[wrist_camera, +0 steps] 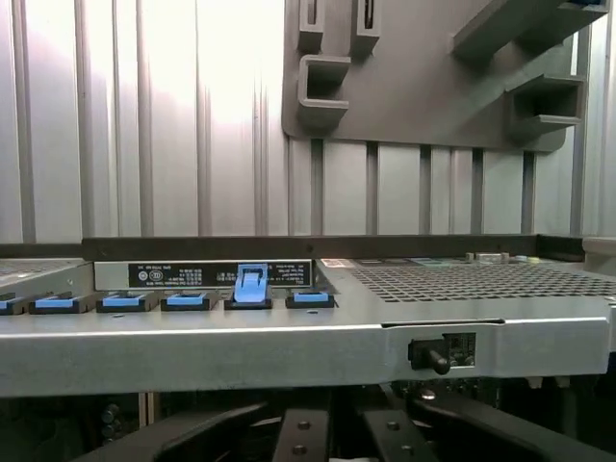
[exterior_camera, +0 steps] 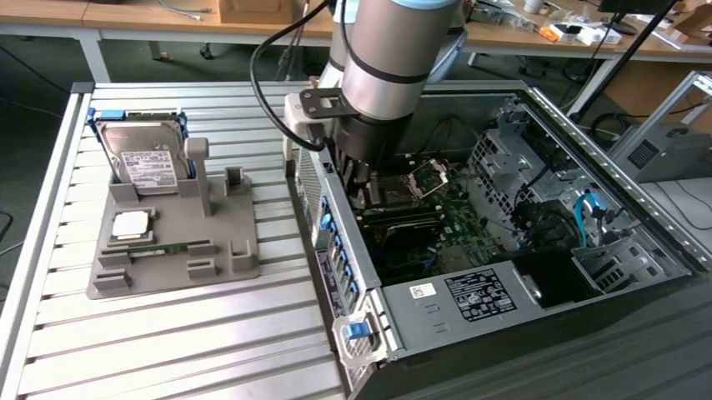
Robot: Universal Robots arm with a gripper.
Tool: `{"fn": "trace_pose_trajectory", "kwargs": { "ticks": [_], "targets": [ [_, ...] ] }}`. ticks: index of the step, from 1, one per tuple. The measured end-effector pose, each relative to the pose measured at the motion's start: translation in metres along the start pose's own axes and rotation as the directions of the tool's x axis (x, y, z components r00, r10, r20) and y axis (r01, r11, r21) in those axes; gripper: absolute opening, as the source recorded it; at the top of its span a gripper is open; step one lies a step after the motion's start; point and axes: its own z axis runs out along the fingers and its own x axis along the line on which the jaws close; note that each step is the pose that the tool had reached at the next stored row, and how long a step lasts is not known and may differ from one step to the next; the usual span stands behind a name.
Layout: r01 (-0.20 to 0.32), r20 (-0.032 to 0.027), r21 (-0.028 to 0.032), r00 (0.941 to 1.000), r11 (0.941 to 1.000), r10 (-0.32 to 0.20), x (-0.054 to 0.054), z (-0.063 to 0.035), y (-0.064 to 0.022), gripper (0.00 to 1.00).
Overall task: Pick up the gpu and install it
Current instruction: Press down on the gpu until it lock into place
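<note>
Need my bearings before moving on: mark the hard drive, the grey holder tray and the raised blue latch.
hard drive [exterior_camera: 142, 162]: exterior view, on its white label.
grey holder tray [exterior_camera: 228, 242]: exterior view, on a bare part of its base.
raised blue latch [wrist_camera: 251, 284]: wrist view, on its face.

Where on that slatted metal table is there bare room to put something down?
The ribbed aluminium table is bare in front of the grey plastic parts holder, and in the strip between the holder and the open computer case. It is crowded inside the case, where the robot arm reaches down over the motherboard.
</note>
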Motion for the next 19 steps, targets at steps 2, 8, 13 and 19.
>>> {"fn": "trace_pose_trajectory", "kwargs": {
  "ticks": [2, 8, 13, 19],
  "targets": [
    [0.0, 0.0008, 0.001, 1.0, 1.0, 0.0, 0.0, 0.0001, 0.0014, 0.11],
    [0.0, 0.0069, 0.0006, 1.0, 1.0, 0.0, 0.006, -0.0003, 0.0018, 0.11],
    [0.0, 0.0121, 0.0007, 0.9999, 1.0, 0.0, 0.011, -0.0006, 0.0018, 0.11],
    [0.0, 0.0196, 0.0007, 0.9998, 1.0, 0.0, 0.018, -0.001, 0.0018, 0.11]
  ]
}}
